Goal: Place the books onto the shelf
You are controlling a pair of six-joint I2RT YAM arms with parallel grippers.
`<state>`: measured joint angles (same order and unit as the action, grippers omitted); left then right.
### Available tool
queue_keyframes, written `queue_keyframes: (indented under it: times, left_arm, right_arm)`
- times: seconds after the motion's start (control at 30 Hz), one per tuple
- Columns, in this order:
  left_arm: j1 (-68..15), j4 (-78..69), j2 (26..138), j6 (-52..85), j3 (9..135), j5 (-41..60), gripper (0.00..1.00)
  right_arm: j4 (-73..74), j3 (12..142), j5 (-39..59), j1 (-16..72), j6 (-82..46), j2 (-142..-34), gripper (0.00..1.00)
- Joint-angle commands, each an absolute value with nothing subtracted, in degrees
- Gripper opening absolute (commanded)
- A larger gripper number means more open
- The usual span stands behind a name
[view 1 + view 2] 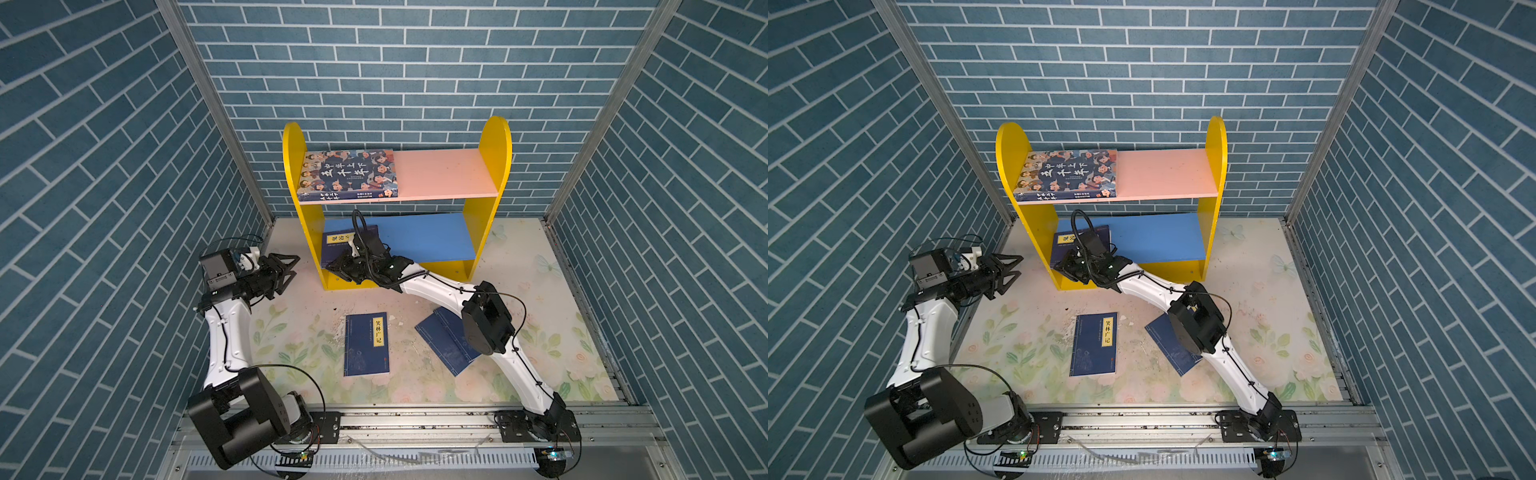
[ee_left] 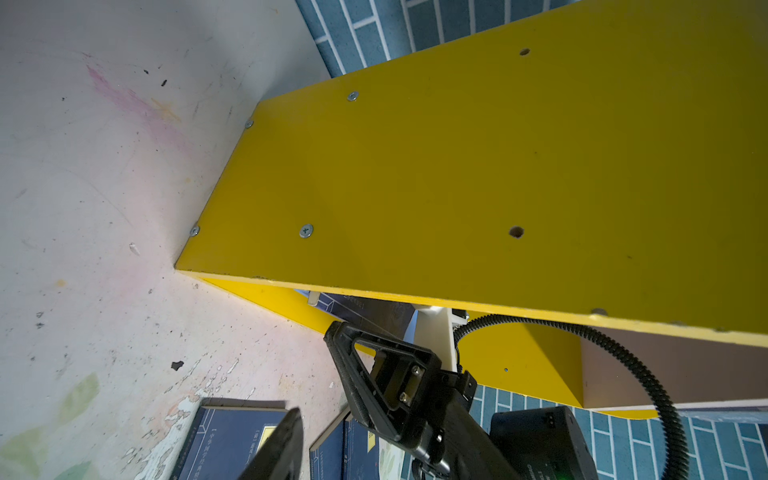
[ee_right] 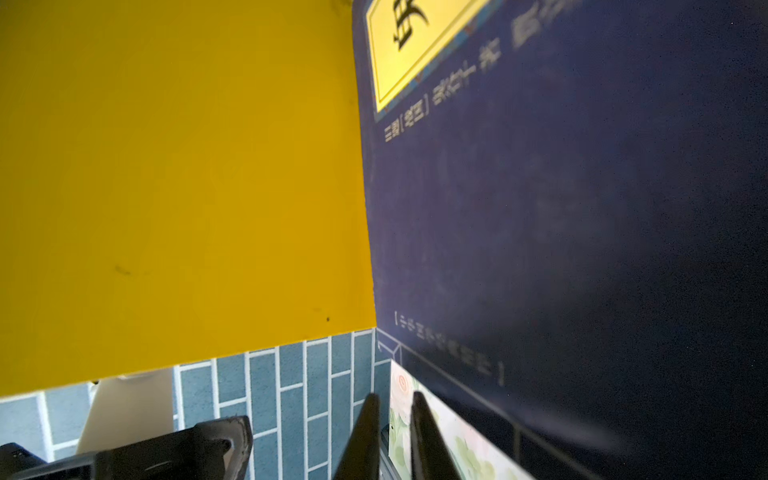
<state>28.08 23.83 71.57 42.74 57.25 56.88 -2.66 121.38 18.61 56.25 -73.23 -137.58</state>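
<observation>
The left fingers (image 1: pixel 279 261) are released and empty, high over the bench (image 1: pixel 299 345). Their tips point at the shelf (image 1: pixel 293 158), whose yellow side panel stands just ahead of them without touching. I judge that this arm waits clear so the other can work inside the rack.

Above and beyond those tips, the thick book (image 1: pixel 347 174) lies flat on the pink upper board, against the same panel, so that one is already put away.

The right fingers (image 3: pixel 428 444) reach across to the front of the blue lower board and are clenched almost together. A thin navy book (image 1: pixel 330 251) lies flat on that board directly ahead of their tips, tight against the yellow panel. Whether they pinch its near edge or only press on it I cannot tell. Fingers closed like that would suit nudging a thin cover deeper in.

Nearer to me than the right fingers, well apart, a second thin book (image 1: pixel 366 345) lies face up on the bench. Beside it a third (image 1: pixel 440 345) sits askew, partly hidden under the right arm. Both have yet to be shelved.
</observation>
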Motion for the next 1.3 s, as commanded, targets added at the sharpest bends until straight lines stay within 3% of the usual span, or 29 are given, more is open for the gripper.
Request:
queue_keyframes:
  times: [0.0, 1.27]
  left_arm:
    - [28.5, 23.1, 71.1, 42.4, 56.7, 57.8, 0.57]
    - [30.1, 22.1, 71.9, 43.3, 56.5, 59.0, 0.57]
  right_arm:
    - [-4.0, 124.3, 18.5, 56.7, -73.8, -139.4, 0.16]
    - [-10.4, 130.6, 18.8, 57.1, -70.4, -141.1, 0.16]
